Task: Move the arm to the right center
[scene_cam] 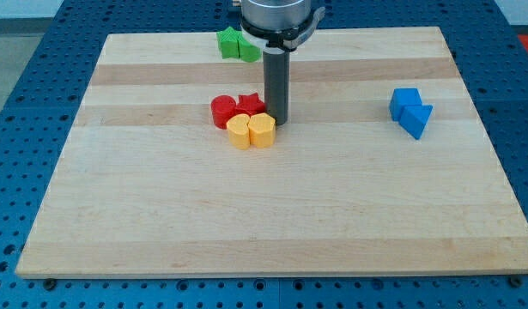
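My tip (276,121) rests on the wooden board (272,215) near its middle, at the right edge of a cluster of blocks. The cluster holds a red cylinder (222,112), a second red block (250,105) partly hidden behind the rod, and two yellow blocks (239,131) (262,130) side by side. The tip touches or nearly touches the right yellow block and the second red block. Two blue blocks (404,102) (416,118) sit together at the view's right center, far to the right of the tip.
Green blocks (236,43) lie at the view's top edge of the board, just left of the arm's body (279,19). A blue perforated table (23,103) surrounds the board.
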Motion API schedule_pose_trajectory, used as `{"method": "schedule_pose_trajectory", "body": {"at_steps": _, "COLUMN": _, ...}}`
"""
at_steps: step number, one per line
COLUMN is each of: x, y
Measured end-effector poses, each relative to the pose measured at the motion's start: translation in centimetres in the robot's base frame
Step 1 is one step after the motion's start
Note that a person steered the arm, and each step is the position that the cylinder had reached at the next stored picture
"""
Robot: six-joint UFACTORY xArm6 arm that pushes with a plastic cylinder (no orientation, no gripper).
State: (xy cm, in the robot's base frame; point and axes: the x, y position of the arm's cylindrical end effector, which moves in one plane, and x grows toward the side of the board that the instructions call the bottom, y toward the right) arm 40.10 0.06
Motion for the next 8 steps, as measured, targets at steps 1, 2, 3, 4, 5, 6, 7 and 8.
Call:
{"method": "schedule_pose_trajectory", "body": {"at_steps": 1, "x": 0.3, "y": 1.1}}
{"method": "schedule_pose_trajectory", "body": {"at_steps": 2, "x": 1.9, "y": 4.5}}
{"method": "schedule_pose_trajectory", "body": {"at_steps": 3, "x": 3.2, "y": 6.8}}
{"method": "schedule_pose_trajectory", "body": {"at_steps": 4, "x": 3.2, "y": 6.8}}
{"method": "schedule_pose_trajectory", "body": {"at_steps": 5, "x": 2.1, "y": 7.3}}
{"method": "schedule_pose_trajectory", "body": {"at_steps": 6, "x": -0.6, "y": 8.0}}
{"method": "schedule_pose_trajectory", "body": {"at_steps": 7, "x": -4.8, "y": 9.5}}
{"method": "schedule_pose_trajectory", "body": {"at_steps": 8, "x": -7.2, "y": 15.1}}
